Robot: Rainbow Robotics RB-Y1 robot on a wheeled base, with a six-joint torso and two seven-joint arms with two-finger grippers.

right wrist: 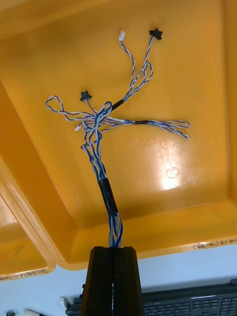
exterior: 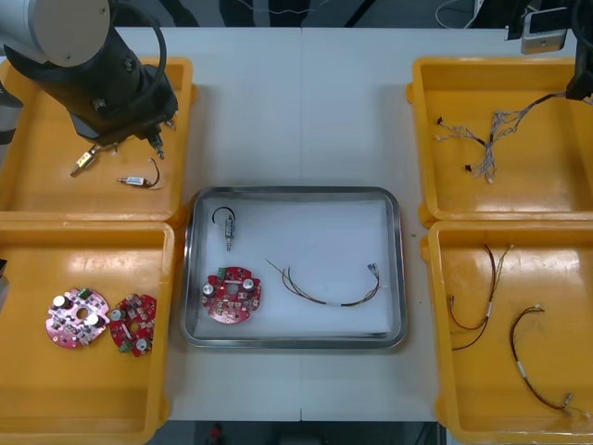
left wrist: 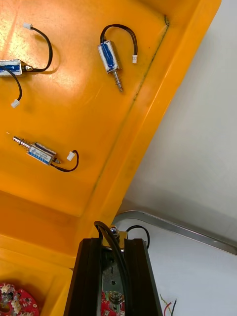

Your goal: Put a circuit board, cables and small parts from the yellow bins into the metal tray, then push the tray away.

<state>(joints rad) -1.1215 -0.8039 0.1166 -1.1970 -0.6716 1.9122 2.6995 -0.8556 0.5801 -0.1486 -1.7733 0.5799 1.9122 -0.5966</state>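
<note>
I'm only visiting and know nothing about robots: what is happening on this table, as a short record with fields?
Left fingers: shut on a small metal part, over the far left yellow bin's corner nearest the metal tray
Right fingers: shut on a twisted blue and white cable, loose ends over the far right yellow bin
In the tray: a round red circuit board, a red and yellow cable, a second small metal part

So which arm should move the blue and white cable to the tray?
Right: right gripper is shut on that cable at the far right bin; left gripper holds a small metal part at the far left bin.
</note>
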